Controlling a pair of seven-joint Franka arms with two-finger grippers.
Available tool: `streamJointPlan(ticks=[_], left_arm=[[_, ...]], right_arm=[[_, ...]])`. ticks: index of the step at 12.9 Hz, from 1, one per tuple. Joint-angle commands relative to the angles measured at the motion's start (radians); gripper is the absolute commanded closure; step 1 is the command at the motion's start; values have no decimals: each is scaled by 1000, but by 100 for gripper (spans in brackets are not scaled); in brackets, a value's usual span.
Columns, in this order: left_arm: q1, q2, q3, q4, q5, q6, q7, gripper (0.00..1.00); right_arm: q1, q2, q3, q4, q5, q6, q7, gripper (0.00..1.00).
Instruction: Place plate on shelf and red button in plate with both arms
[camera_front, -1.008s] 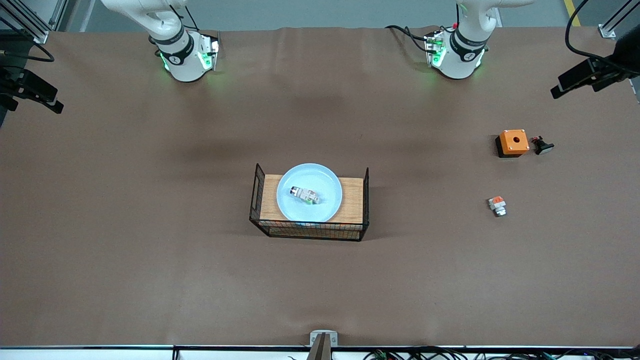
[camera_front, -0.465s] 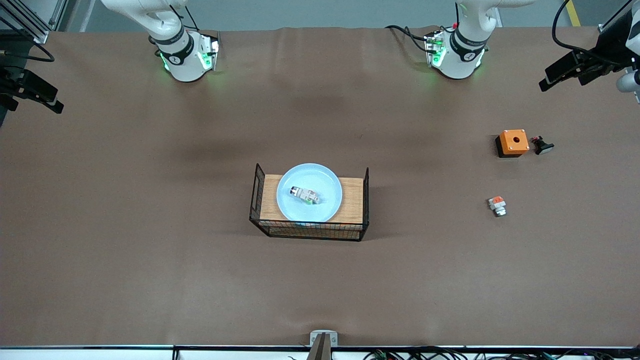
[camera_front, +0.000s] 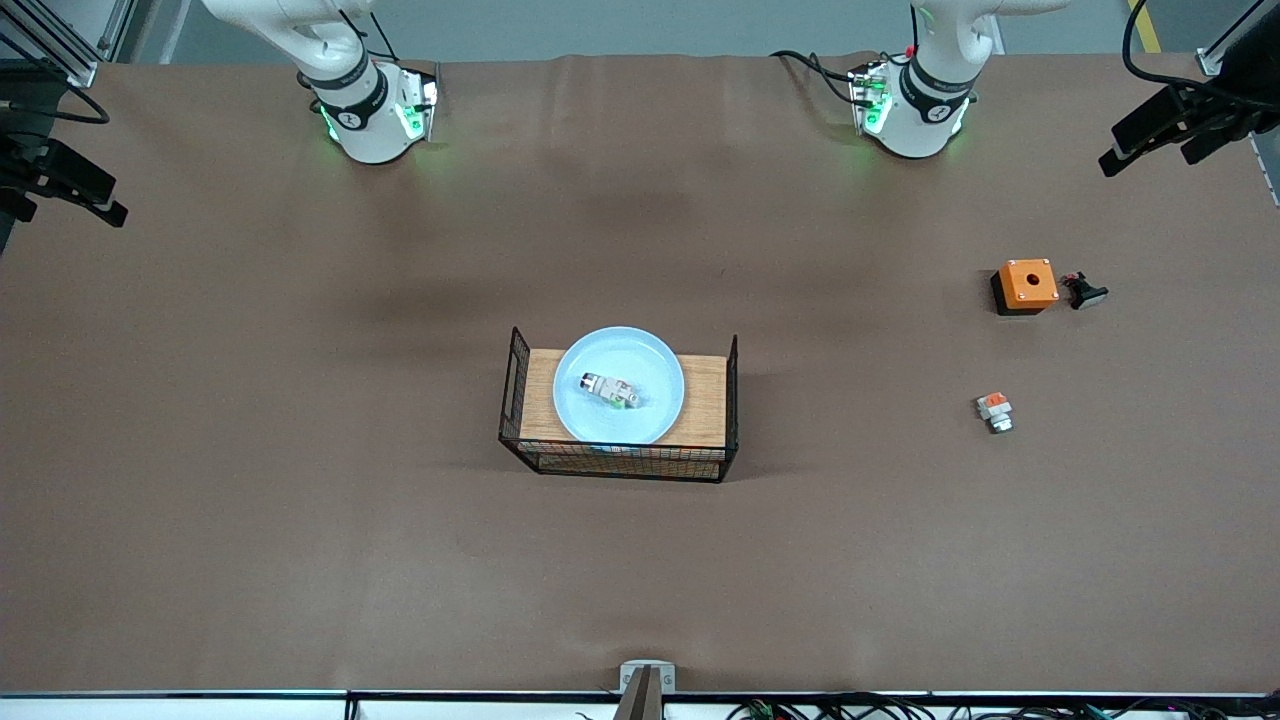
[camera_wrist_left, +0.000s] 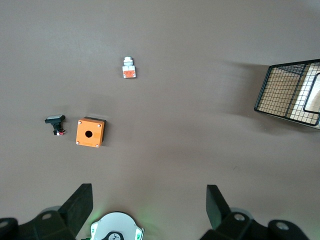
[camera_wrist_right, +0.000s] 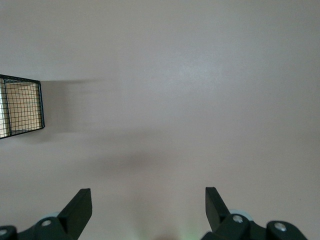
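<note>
The pale blue plate (camera_front: 645, 358) lies in the black wire basket (camera_front: 620, 462) in the middle of the table. A small white-grey part with a green bit lies on the plate. My left gripper (camera_wrist_left: 148, 189) is open and empty, high over the table near its own base; the basket's end (camera_wrist_left: 285, 95) shows in its wrist view. My right gripper (camera_wrist_right: 148, 190) is open and empty, high over bare table, with the basket's end (camera_wrist_right: 22, 107) at the edge of its view.
An orange box with a hole (camera_front: 1027, 284) (camera_wrist_left: 90, 132) and a small black part (camera_front: 1085, 291) (camera_wrist_left: 55, 122) sit toward the left arm's end. A stubby white part with an orange-red top (camera_front: 994, 411) (camera_wrist_left: 129, 68) lies nearer the front camera than them.
The dark hand of the left arm at the edge of the front view shifted slightly back and forth. Nothing on the table moved; the right arm stayed still.
</note>
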Motion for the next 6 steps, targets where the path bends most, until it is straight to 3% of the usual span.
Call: streamJointPlan(ticks=[1,6], left_arm=[[-1,60,-4,29,20,-12,-7,0],[-4,160,-4,121,17,1,-8,0]], right_arm=[[1,-17,1,-12,-4,0,-4,0],[1,-15,1,-12,-4,0,-4,0]])
